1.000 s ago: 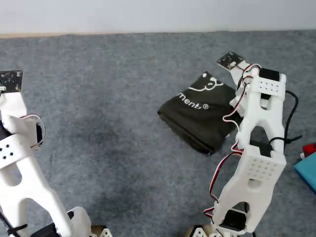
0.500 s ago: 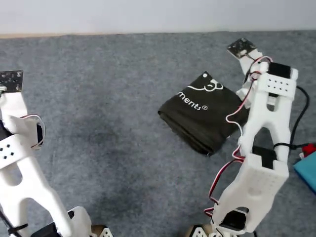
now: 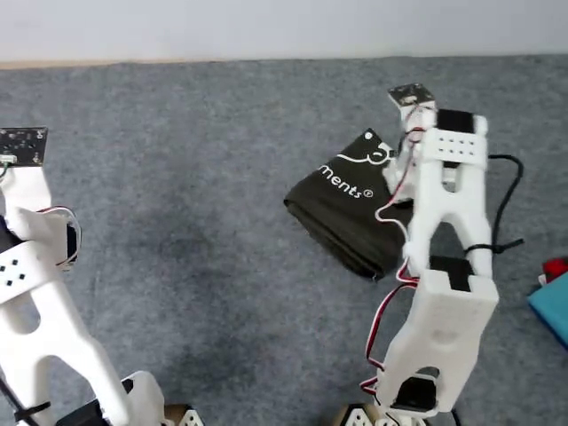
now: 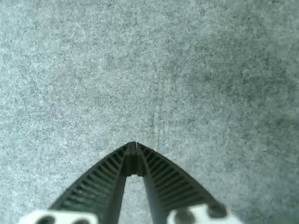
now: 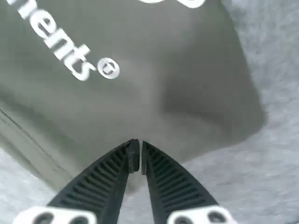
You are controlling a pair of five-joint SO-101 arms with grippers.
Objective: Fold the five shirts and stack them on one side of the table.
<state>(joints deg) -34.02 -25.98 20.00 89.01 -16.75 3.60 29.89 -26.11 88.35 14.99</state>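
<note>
At the left of the scene, the left arm (image 3: 35, 293) stands over bare grey table (image 3: 204, 177). The left gripper (image 4: 135, 150) is closed tip to tip with nothing between its fingers, and it is well apart from the one garment we can see.

Right of centre lies the dark shirt (image 3: 351, 217), folded into a compact packet with white lettering on top. Its layered edge faces the near side, and it rests flat on the table, toward the right side.

The right arm (image 3: 448, 266) reaches out over the shirt's right part. The right gripper (image 5: 138, 151) points down at the cloth near the packet's near edge. Its jaws are drawn together to a sliver of a gap and, as far as we can tell, they grip no fabric. We cannot say whether the tips touch the cloth or hover just above it.

We judge that this shirt's folding is done and that the step in hand is settling it as the base of the stack. The next move calls for moving the right gripper left over this same shirt and opening it, and then for closing it again.

At the far right edge sit a blue object (image 3: 555, 306) and a small red one (image 3: 556, 266), apart from the shirt.
</note>
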